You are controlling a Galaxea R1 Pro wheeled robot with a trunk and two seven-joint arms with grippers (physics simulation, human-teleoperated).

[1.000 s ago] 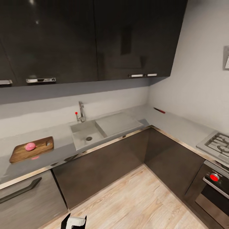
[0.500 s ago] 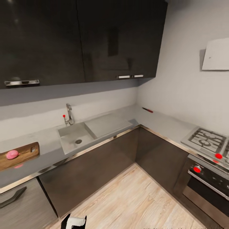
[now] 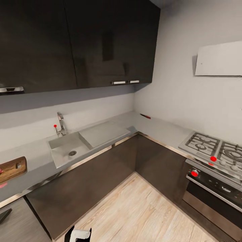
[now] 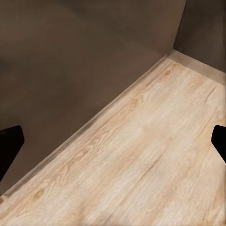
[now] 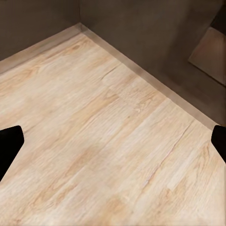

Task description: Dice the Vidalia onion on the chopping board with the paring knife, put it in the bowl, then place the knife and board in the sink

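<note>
Open countertop surrounds the paring knife in the corner; wall cabinets overhang the sink.

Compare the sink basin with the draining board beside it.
The sink basin is sunken, with a round drain in its floor; the draining board is flat, with no drain. The basin lies nearer the chopping board, the draining board nearer the countertop corner. Both are grey steel, rectangular, set side by side in the countertop.

Your chopping board at nine o'clock is cut off by the head view's edge. The paring knife near one o'clock on the worktop is too small to make out its blade. The cooktop runs off at three o'clock.
</note>
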